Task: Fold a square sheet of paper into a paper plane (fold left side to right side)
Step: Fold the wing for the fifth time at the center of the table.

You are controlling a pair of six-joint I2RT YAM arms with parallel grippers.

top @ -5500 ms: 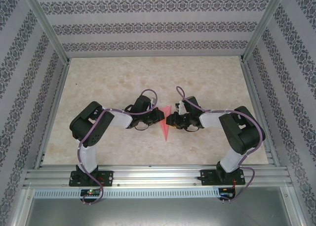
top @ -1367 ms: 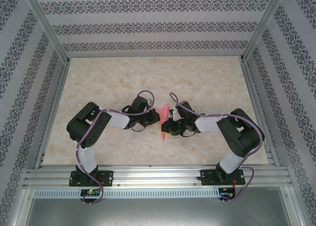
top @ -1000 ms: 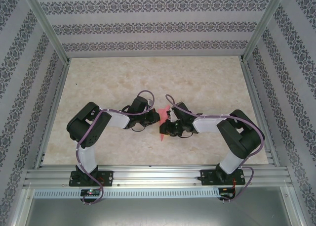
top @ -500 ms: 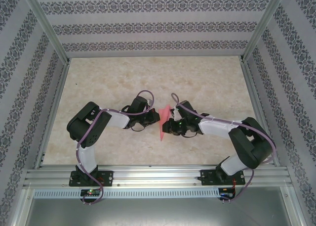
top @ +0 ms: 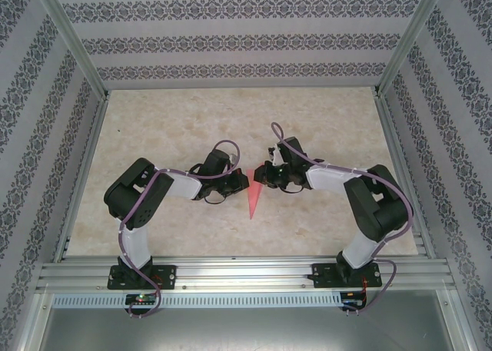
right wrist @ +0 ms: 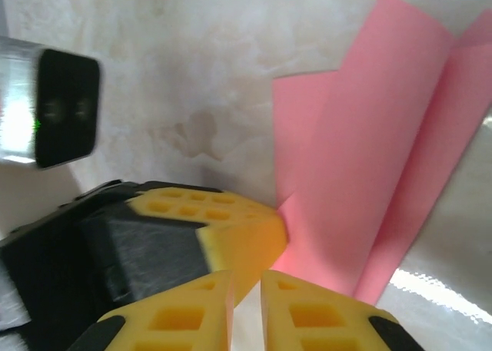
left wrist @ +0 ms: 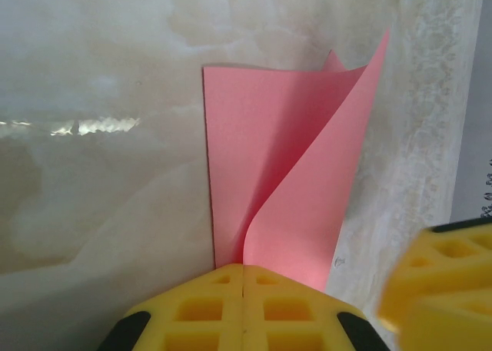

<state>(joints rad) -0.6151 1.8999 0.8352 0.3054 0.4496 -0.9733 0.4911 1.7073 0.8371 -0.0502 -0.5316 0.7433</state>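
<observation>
The tabletop I work over is pale beige and marbled, glossy enough to throw a bright streak of glare, and it carries a faint brownish stain. Around it I have walls papered in grey bands of dark floral pattern, silver metal posts at the far corners, and a slotted aluminium rail along the near edge.
</observation>
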